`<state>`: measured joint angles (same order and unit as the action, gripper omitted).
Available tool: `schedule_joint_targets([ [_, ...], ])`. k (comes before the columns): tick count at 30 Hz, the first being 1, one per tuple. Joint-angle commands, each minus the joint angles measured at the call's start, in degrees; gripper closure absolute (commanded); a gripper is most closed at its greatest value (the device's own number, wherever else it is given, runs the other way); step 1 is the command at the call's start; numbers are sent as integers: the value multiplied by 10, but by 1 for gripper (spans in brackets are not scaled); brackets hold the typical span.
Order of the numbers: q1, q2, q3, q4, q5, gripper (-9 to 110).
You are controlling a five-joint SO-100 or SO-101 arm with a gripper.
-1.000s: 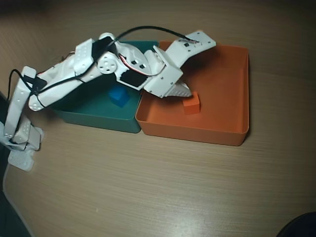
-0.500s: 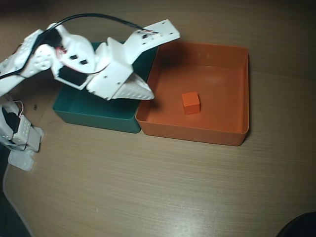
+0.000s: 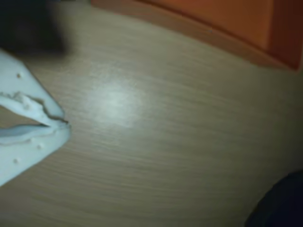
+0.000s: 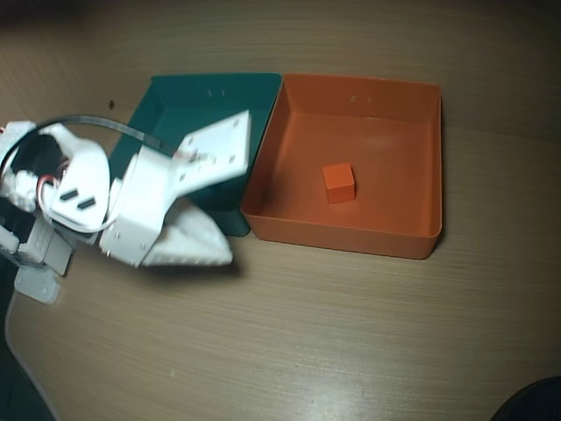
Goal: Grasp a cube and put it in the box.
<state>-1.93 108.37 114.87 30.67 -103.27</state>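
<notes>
The small orange cube (image 4: 338, 182) rests on the floor of the orange box (image 4: 351, 235), near its middle, with nothing touching it. In the overhead view my gripper (image 4: 224, 254) hangs over bare table in front of the teal tray, well left of the box and apart from the cube. Its white fingers (image 3: 28, 142) enter the wrist view from the left, and the gripper (image 3: 66, 125) has its tips meeting with nothing between them. A blurred stretch of the box wall (image 3: 227, 19) runs along the top of the wrist view.
A teal tray (image 4: 202, 96) of like size stands against the box's left wall, partly covered by my arm. A dark object (image 4: 535, 403) sits at the table's bottom right corner. The arm's base (image 4: 35, 254) is at the left edge.
The arm has swung back left and toward the front, from over the box to over the teal tray to the table before it. The cube stays in the box where it was let go.
</notes>
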Motion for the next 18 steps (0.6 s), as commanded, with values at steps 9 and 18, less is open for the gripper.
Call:
schedule_joint_targets([
  [9,52,94,229,-47,-4,107],
  [18,51,133,346,-47,-4,107],
])
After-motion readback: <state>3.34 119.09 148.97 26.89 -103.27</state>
